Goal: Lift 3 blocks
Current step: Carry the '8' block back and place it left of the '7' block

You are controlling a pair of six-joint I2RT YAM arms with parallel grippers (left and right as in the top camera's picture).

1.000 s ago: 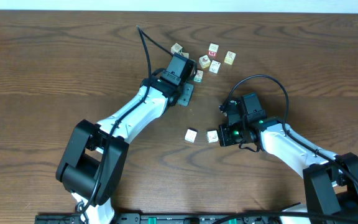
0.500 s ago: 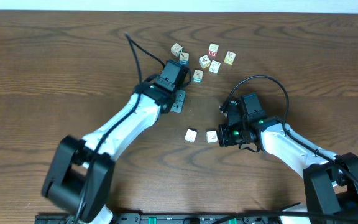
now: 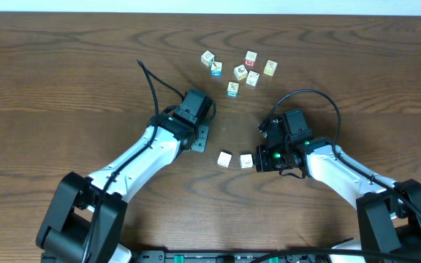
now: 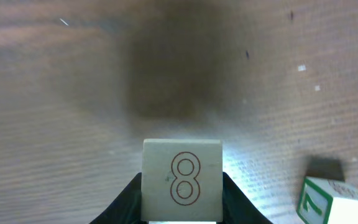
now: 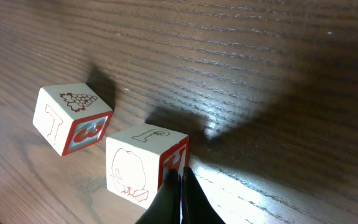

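A cream block printed with an "8" [image 4: 182,180] sits clamped between the dark fingers of my left gripper [image 3: 198,135]; from overhead the gripper hides it. Two more pale blocks lie side by side near the table's middle: one at the left [image 3: 225,158] [image 5: 72,118] and one at the right [image 3: 246,161] [image 5: 145,165]. My right gripper [image 3: 257,161] [image 5: 180,180] is shut with nothing held. Its tips rest against the red-edged side of the right one.
Several small cubes with red, teal and yellow faces are scattered at the back [image 3: 240,72]. A cube with a green "7" [image 4: 337,199] lies low at the right of the left wrist view. The table is dark wood [image 3: 64,80].
The left arm has drawn back from the far cluster toward the front left, keeping its grip. The block at the right gripper's tips has shifted slightly left.
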